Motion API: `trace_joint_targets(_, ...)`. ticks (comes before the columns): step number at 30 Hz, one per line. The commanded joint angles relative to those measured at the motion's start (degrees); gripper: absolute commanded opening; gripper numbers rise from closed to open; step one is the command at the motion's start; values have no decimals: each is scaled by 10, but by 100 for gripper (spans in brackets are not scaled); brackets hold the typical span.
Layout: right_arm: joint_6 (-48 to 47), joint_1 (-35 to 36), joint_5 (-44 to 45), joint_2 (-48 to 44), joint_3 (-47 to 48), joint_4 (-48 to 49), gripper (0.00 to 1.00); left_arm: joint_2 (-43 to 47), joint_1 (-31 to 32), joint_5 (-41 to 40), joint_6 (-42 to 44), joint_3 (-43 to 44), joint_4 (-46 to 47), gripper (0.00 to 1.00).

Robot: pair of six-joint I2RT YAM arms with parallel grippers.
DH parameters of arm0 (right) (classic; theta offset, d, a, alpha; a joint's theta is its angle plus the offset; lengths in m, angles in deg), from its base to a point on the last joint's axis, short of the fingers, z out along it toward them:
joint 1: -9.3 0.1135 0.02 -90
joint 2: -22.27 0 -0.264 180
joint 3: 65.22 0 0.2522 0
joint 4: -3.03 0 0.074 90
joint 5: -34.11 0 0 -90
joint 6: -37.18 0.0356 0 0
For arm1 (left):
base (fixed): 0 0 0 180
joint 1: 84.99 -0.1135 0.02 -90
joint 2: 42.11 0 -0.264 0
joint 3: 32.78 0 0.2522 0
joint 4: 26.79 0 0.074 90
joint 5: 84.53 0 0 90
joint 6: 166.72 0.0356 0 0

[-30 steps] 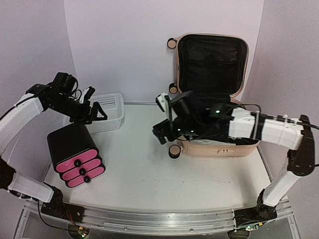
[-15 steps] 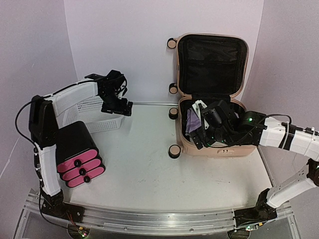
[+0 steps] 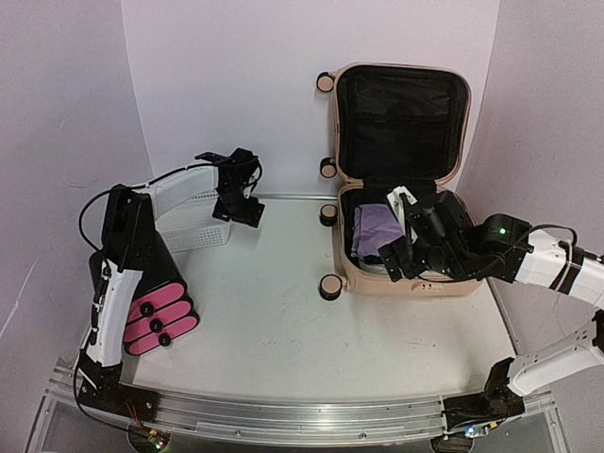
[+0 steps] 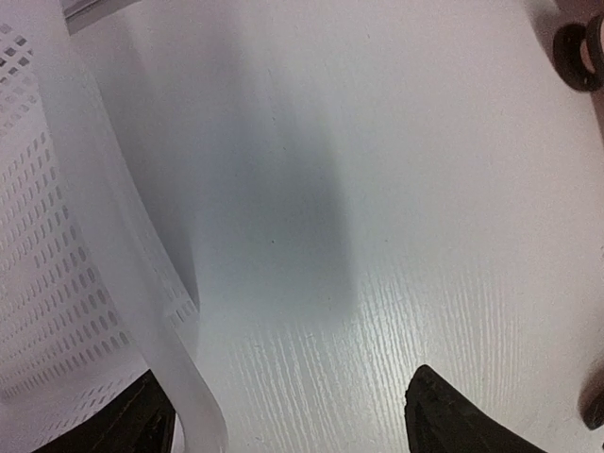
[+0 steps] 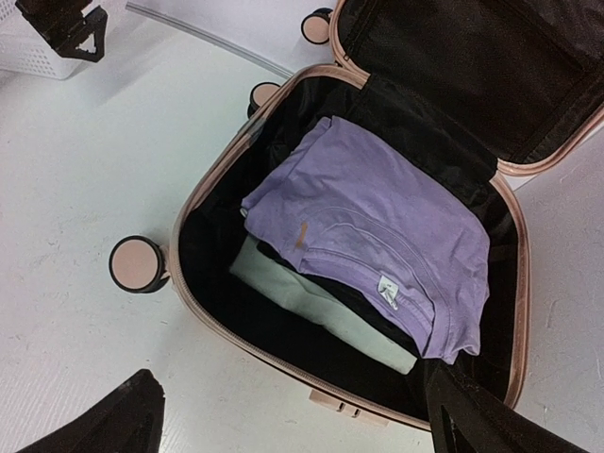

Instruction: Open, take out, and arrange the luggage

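The luggage [image 3: 408, 281] lies open at the back right, its lid [image 3: 401, 118] upright against the wall. Inside, the right wrist view shows a folded purple shirt [image 5: 377, 217] on a pale green garment [image 5: 311, 302] and black lining, ringed by the beige rim [image 5: 209, 177]. My right gripper [image 3: 413, 250] hovers over the case's front part, open and empty [image 5: 293, 425]. My left gripper [image 3: 243, 206] is open and empty just above the table at the right end of the white mesh basket [image 3: 203, 228]; in the left wrist view [image 4: 297, 429] the basket wall [image 4: 47, 283] is between its fingers.
A black box with three pink drawer fronts [image 3: 165, 316] stands at the front left, beside the left arm. The suitcase's wheels [image 3: 329, 287] stick out toward the table's middle; two show in the left wrist view [image 4: 580, 52]. White walls close the back and sides.
My left arm swung right, from above the drawer box to the basket's right end. My right gripper moved right, from the case's left side to above its front part, uncovering the purple shirt.
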Motion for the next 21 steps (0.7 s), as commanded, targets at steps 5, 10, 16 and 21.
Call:
trace_joint_targets(5,11,0,8,10,13,4,98,4,3,47,-3,-11,-13,68)
trace_joint_targets(10,10,0,1,29,26,5,98,26,21,105,-20,-47,-12,63)
trace_joint_targets(16,10,0,-5,49,34,9,98,34,57,174,-55,-60,-3,63)
trace_joint_targets(21,8,0,-4,55,36,12,98,27,91,212,-80,-62,13,63)
